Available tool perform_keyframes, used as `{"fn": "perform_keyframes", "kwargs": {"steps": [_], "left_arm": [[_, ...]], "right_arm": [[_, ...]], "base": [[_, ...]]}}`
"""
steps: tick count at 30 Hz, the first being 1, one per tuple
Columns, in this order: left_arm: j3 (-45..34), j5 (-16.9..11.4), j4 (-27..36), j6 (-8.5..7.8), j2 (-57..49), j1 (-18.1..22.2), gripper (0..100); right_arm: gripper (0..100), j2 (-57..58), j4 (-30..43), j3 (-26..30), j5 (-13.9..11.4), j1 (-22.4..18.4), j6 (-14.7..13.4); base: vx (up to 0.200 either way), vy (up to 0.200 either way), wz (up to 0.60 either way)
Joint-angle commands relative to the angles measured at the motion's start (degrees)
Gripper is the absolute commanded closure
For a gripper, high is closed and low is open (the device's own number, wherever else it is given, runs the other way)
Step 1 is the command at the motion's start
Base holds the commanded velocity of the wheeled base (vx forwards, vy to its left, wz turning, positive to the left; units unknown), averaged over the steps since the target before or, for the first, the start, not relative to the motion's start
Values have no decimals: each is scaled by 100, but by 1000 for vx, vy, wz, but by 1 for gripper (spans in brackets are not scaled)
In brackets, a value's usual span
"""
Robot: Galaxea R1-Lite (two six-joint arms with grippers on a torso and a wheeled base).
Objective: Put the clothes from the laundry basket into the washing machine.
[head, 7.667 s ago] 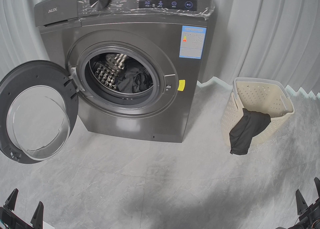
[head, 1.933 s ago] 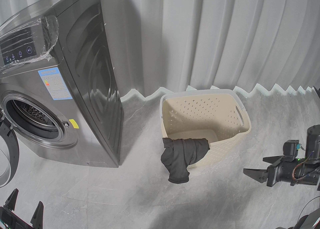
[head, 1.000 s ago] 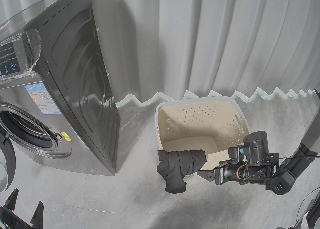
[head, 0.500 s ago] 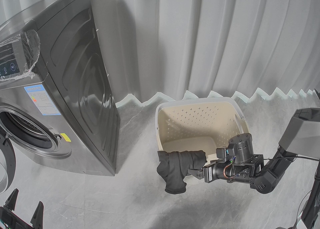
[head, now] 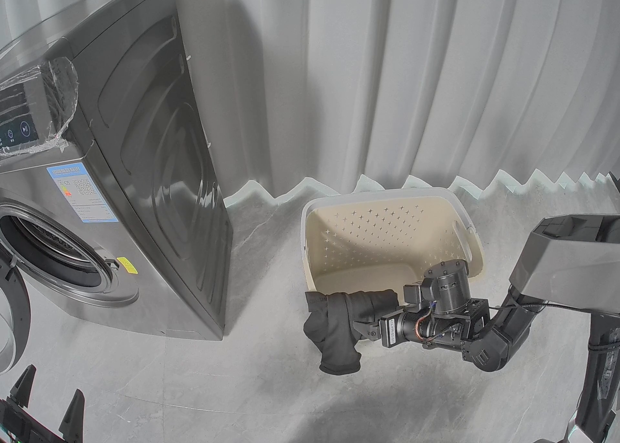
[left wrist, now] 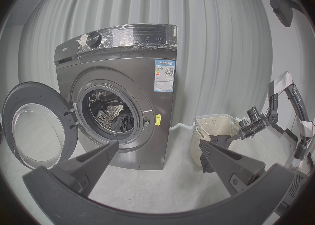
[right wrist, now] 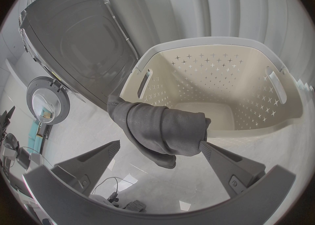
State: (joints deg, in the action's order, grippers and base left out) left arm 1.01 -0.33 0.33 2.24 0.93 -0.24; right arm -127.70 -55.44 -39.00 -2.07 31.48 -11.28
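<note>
A dark grey garment [head: 342, 325] hangs over the near rim of the cream laundry basket [head: 387, 195], partly trailing outside toward the floor. My right gripper [head: 369, 329] is level with that rim, open, its fingers on either side of the garment [right wrist: 160, 127]; one fingertip [right wrist: 202, 145] touches the cloth. The basket's inside [right wrist: 229, 81] looks bare. The grey washing machine [head: 129, 173] stands to the left with its door [left wrist: 36, 120] swung open and dark clothes [left wrist: 123, 122] in the drum. My left gripper [head: 51, 392] hangs low at the left, open and empty.
White curtains [head: 387, 63] hang behind the machine and basket. The floor [head: 194, 373] is pale grey stone. In the right wrist view, cables and small gear [right wrist: 111, 197] lie on the floor below the gripper.
The head camera swung right from the machine toward the basket. My right arm came in from the right and moved left until its open fingers reached the draped garment. The left gripper moved across at the same height.
</note>
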Motion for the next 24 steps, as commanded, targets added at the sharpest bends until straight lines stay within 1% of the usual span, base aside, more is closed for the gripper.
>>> {"fn": "perform_keyframes", "kwargs": {"steps": [1,2,3,5,6,8,14,20,24], "left_arm": [[-92,-2,2,13,-93,7,0],[-92,-2,2,13,-93,-2,0],[-92,-2,2,13,-93,-2,0],[-92,-2,2,13,-93,-2,0],[-92,-2,2,13,-93,7,0],[-92,-2,2,13,-93,-2,0],[-92,-2,2,13,-93,-2,0],[-92,-2,2,13,-93,-2,0],[-92,-2,2,13,-93,-2,0]], "right_arm": [[0,-221,-98,-108,-4,-19,29],[0,-256,-142,-117,-12,-19,55],[100,-300,-204,-117,-4,-1,55],[100,-308,-213,-117,-12,-1,55],[100,-414,-441,-143,-4,16,55],[100,-440,-538,-134,-4,25,55],[100,-300,-555,-29,-4,69,29],[100,588,-555,454,23,306,-24],[100,1054,-555,692,49,306,-41]], "base": [[0,0,0],[0,0,0],[0,0,0],[0,0,0],[0,0,0],[0,0,0],[0,0,0],[0,0,0],[0,0,0]]}}
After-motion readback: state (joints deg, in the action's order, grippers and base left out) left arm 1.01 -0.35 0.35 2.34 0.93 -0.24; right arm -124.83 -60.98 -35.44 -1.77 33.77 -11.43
